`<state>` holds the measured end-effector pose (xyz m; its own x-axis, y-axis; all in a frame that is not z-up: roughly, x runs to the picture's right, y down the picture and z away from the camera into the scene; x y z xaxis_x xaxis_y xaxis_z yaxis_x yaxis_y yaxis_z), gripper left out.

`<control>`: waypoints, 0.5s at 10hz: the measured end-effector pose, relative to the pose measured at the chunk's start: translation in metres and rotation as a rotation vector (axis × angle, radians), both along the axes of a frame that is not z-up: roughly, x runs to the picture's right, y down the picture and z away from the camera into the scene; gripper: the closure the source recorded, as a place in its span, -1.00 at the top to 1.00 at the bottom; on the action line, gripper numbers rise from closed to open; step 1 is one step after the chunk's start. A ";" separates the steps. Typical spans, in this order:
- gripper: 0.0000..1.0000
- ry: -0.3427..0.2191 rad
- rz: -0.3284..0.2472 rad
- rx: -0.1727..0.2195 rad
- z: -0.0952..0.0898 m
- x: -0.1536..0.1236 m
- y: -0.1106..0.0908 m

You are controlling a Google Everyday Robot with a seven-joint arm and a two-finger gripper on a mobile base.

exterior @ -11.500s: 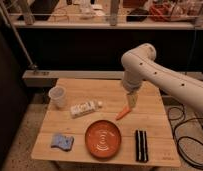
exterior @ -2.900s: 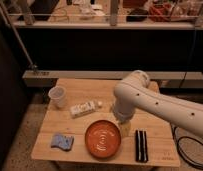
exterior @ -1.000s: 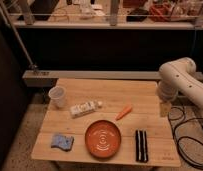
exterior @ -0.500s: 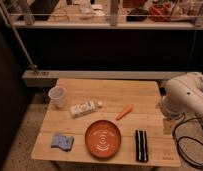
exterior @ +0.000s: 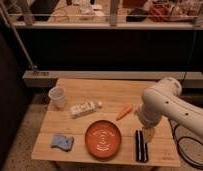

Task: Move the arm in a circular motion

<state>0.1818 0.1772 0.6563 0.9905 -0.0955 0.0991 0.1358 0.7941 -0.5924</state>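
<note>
The big white arm (exterior: 165, 106) reaches in from the right over the right end of the wooden table (exterior: 110, 90). Its thick rounded segment bends down above the table's right front part. The small beige gripper (exterior: 148, 134) hangs below it, pointing down, just right of the black bar (exterior: 140, 146) and right of the orange plate (exterior: 103, 139). It holds nothing that I can see.
On the table stand a clear plastic cup (exterior: 57, 96), a white bottle lying on its side (exterior: 84, 108), a carrot (exterior: 124, 112) and a blue sponge (exterior: 61, 142). Black cables (exterior: 187, 145) lie on the floor at the right. A dark counter wall stands behind.
The arm has swung from the far right edge leftward and toward the front, now over the table's right end, with the gripper hanging near the black bar. The table's objects have not moved.
</note>
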 end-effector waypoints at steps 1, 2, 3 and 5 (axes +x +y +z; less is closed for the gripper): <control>0.60 -0.004 -0.002 -0.001 0.000 -0.011 -0.001; 0.60 -0.013 -0.016 0.000 -0.001 -0.021 -0.005; 0.60 -0.026 -0.038 -0.001 -0.003 -0.028 -0.008; 0.60 -0.043 -0.068 -0.002 -0.004 -0.041 -0.011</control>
